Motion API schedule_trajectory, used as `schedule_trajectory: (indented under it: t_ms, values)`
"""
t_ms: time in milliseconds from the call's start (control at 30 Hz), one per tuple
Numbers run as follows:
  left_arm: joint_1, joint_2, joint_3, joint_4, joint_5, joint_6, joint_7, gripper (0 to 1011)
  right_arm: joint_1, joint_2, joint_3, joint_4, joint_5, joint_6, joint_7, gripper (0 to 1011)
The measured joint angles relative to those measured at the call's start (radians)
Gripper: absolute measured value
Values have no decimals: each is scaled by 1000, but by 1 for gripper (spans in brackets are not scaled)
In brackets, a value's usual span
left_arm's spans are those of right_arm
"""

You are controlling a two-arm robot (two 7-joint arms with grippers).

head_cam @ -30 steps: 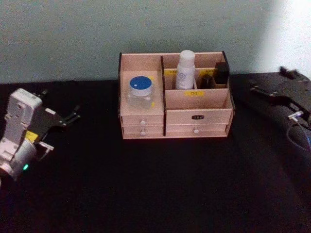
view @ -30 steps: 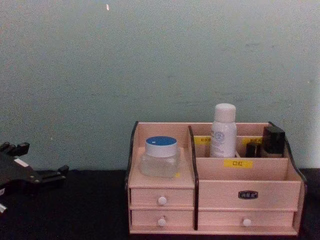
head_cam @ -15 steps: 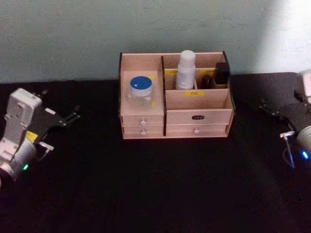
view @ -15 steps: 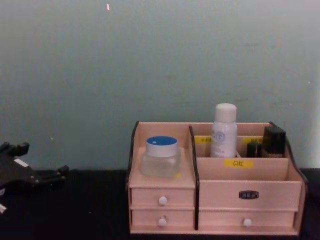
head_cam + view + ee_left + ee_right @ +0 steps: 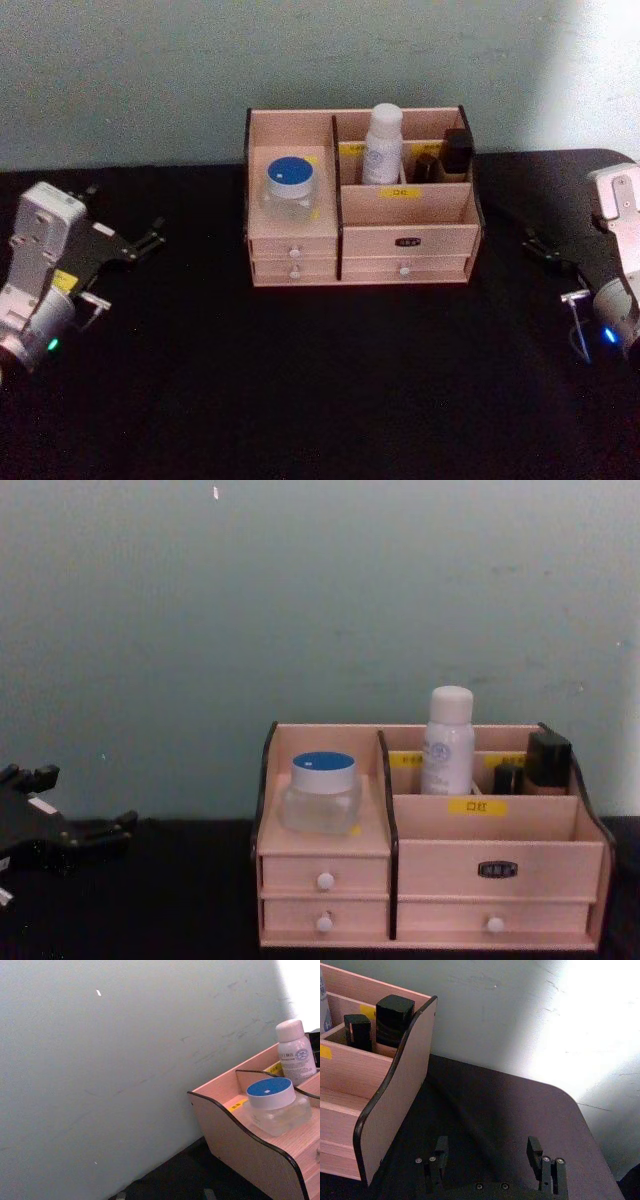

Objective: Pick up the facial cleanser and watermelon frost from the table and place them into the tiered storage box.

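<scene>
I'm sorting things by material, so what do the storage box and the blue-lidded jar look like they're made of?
The tiered storage box looks like thin, matte, pale pink wood panels with dark cut edges. The jar seems clear glass or plastic, see-through under an opaque blue lid; which one is unclear.

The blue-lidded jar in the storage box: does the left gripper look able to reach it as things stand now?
Probably yes. The blue-lidded jar stands in the open-topped left compartment of the tiered storage box, nothing over it. The left gripper is open, with bare table between.
</scene>
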Motion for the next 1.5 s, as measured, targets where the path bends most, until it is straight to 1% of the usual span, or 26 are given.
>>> schedule_trajectory:
  t_ms: [1500]
  values:
    - [0,0,0,0,0,0,0,1001,-1,4,-2,-7,1,-2,-2,1002]
